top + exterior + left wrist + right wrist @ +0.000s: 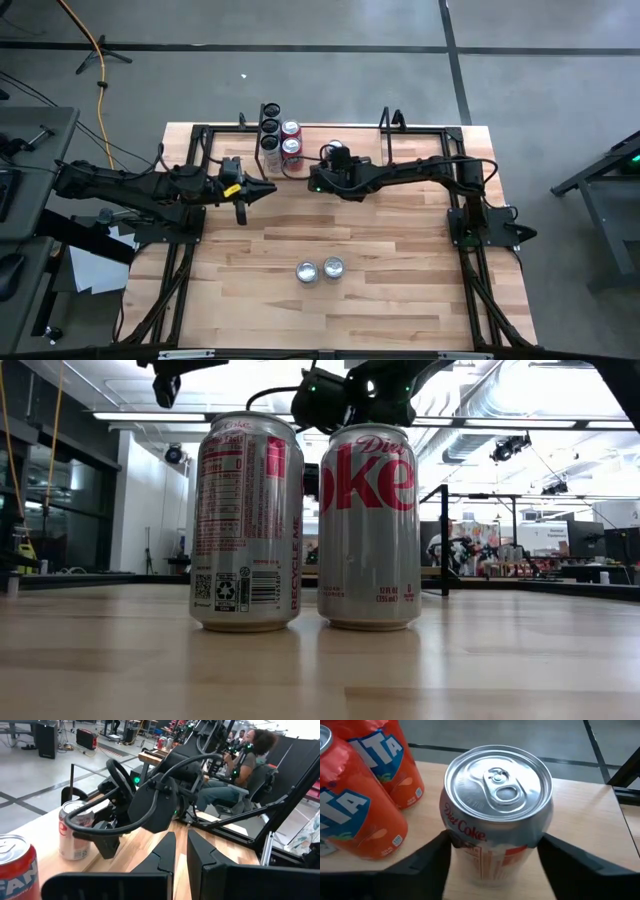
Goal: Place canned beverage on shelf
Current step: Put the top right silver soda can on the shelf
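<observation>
A silver Diet Coke can (497,815) stands upright between the fingers of my right gripper (495,862), at the table's far edge on the shelf's pale plank (585,810). It is beside two orange Fanta cans (367,795). In the high view my right gripper (312,166) covers this can, next to the row of cans (291,140) on the shelf. My left gripper (270,190) hovers shut and empty left of it, over the table. Two more Diet Coke cans (320,269) stand on the table's near middle. My right gripper is closing on the Diet Coke can at its side wall (451,837), about mid-height, one finger (427,857) on each opposite side. The fingers come slanting down from the table's right and near side. The can stays upright; in the left wrist view its base (71,855) seems to rest on the plank.
Dark-topped cans (270,126) stand in a row at the shelf's left part. The two table cans fill the low view (305,525). A person (250,755) sits beyond the table's right side. Bare tabletop (380,240) lies between the arms and the two standing cans.
</observation>
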You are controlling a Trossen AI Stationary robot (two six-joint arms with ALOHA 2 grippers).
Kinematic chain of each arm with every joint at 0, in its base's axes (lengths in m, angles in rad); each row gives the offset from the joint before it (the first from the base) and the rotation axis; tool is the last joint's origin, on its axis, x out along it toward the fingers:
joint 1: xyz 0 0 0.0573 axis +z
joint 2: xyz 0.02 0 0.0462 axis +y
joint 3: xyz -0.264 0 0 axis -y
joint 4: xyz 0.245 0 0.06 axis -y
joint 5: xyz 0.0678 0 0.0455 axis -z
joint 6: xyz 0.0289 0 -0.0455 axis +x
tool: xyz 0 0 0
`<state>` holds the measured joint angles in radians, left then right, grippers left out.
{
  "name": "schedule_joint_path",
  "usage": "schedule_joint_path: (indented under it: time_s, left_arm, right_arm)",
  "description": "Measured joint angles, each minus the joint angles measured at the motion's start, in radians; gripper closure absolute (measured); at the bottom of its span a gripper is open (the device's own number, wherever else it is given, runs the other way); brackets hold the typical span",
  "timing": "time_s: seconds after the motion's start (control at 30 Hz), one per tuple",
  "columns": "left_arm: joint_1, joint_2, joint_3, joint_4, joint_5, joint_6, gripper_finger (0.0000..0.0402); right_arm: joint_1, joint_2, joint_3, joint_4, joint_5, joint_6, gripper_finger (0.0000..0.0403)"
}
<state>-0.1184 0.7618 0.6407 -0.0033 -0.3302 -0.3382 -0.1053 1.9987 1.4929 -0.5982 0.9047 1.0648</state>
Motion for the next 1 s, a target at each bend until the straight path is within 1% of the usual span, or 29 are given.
schedule_joint_path:
  time_s: [0.07,0.17,0.23,0.3,0.43,0.53,0.6,0.77,0.9,1.0]
  left_arm:
    - [0.0,0.0,0.0,-0.009,0.0,0.0,0.0398]
    - [0.0,0.0,0.0,-0.012,0.0,0.0,0.0398]
    - [0.0,0.0,0.0,-0.014,0.0,0.0,0.0398]
    - [0.0,0.0,0.0,-0.016,-0.002,-0.001,0.0398]
    - [0.0,0.0,0.0,-0.017,-0.023,-0.001,0.0398]
    - [0.0,0.0,0.0,-0.018,-0.033,-0.015,0.0398]
    - [0.0,0.0,0.0,-0.019,-0.034,-0.041,0.0398]
    - [0.0,0.0,0.0,-0.021,-0.034,-0.056,0.0398]
    - [0.0,0.0,0.0,-0.022,-0.034,-0.078,0.0398]
    - [0.0,0.0,0.0,-0.022,-0.047,-0.072,0.0398]
  right_arm:
    - [-0.004,0.0,0.0,-0.003,0.001,-0.018,0.0174]
    - [-0.011,-0.007,0.0,-0.005,-0.005,-0.114,0.0175]
    - [-0.016,-0.013,0.0,-0.003,-0.015,-0.21,0.0179]
    - [-0.023,-0.022,0.0,0.013,-0.057,-0.362,0.022]
    - [-0.043,-0.024,0.0,0.104,-0.204,-0.722,0.025]
    - [-0.069,-0.024,0.0,0.2,-0.376,-0.896,0.0278]
    - [-0.09,-0.024,0.0,0.238,-0.459,-0.94,0.0301]
    - [-0.136,-0.024,0.0,0.239,-0.582,-0.949,0.0355]
    - [-0.134,-0.036,0.0,0.208,-0.723,-0.962,0.0379]
    - [-0.112,-0.068,0.0,0.147,-0.764,-0.982,0.0386]
